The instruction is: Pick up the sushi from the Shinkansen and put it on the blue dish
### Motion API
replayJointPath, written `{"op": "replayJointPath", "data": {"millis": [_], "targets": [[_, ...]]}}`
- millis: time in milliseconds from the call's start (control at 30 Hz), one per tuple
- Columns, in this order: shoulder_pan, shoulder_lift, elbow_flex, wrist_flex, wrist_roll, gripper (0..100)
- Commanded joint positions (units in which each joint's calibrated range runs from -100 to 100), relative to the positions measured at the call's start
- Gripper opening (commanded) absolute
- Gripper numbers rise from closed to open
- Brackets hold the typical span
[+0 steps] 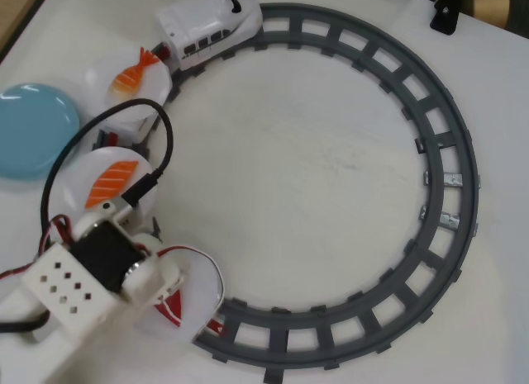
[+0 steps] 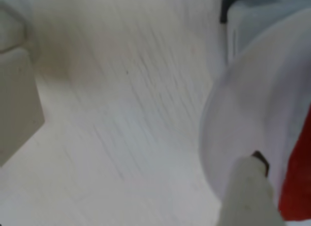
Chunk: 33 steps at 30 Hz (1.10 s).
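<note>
White surface with the grey track loop (image 1: 430,194) across it, and near the bottom-left corner the claw (image 1: 169,297) hangs over the last white plate (image 1: 202,272) where the dark-red sushi (image 1: 175,305) peeks out, can't tell if it's apart or together, so a blind pinch could flick the slice off or tip the plate before the blue dish (image 1: 33,128) at the left edge.

overhead: straight down, whole track (image 1: 446,194) | wrist: v. close, blurry | shared: white plate (image 1: 194,305), sushi (image 2: 297,182)
</note>
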Motion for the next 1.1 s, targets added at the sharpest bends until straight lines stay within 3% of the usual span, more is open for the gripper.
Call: {"op": "replayJointPath", "data": {"millis": [0, 167, 333, 567, 1067], "targets": [[-2.1, 0.9, -0.2, -0.5, -0.4, 28], [-3.6, 1.7, 2.3, -3.6, -0.4, 25], [-3.6, 1.1, 2.0, -4.2, -1.3, 1], [-7.3, 0.9, -1.1, -4.1, -1.8, 3], [-17.0, 7.6, -29.6, 3.1, -1.5, 3]]}}
